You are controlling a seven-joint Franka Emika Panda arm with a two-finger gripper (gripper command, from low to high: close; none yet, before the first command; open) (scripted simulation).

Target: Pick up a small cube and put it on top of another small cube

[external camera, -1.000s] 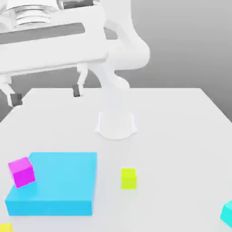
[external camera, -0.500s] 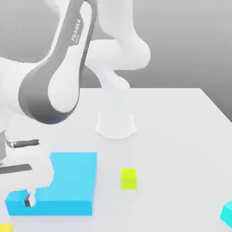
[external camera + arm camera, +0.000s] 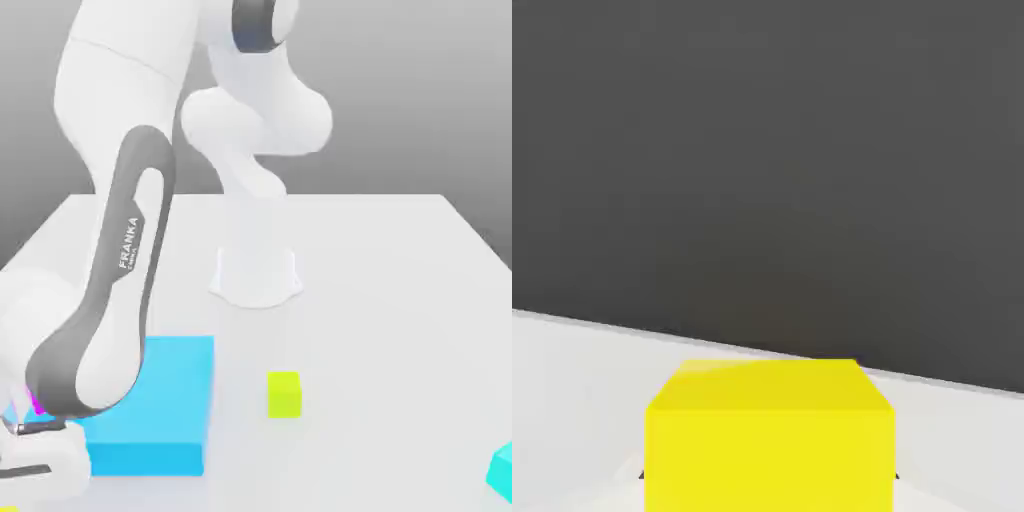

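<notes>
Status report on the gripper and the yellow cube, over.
Gripper closed on yellow cube. Lime cube bare on top. Blue slab between them, possible obstacle.

The white worktop (image 3: 350, 300) bears a blue slab (image 3: 165, 400) toward the exterior view's left edge, a lime cube (image 3: 284, 395) beside it. A cyan cube (image 3: 503, 472) sits rightward.

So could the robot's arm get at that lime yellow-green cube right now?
Probably not yet: the gripper looks shut on the golden-yellow cube. The way itself seems free, with nothing on top of the lime cube.
</notes>
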